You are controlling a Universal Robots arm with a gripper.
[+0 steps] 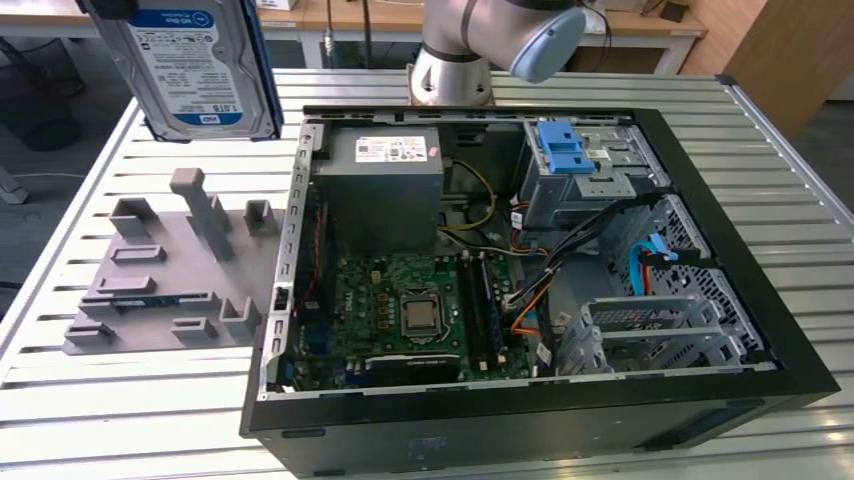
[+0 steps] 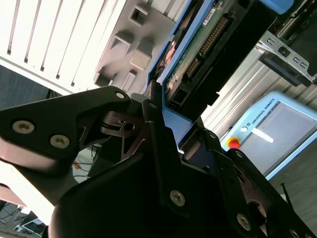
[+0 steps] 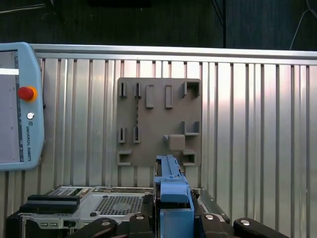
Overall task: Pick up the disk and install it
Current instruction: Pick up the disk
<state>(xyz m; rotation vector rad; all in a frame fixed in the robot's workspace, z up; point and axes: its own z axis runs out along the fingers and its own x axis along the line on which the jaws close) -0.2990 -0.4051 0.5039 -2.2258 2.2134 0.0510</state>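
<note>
The disk is silver, white and blue; the fixture plate is grey.

We are seeing a white-and-blue printed label on the disk at the exterior view's upper left, and a white sticker on the grey power supply. In the first wrist view, we are noticing small lettering along the teach pendant.

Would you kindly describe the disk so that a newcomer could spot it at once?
Find the open black computer case lying on the slatted table. Off its far corner at the exterior view's left, the disk hangs upright in the air near the grey fixture plate. Nothing else is a silver slab with a white-and-blue label framed in blue.
</note>
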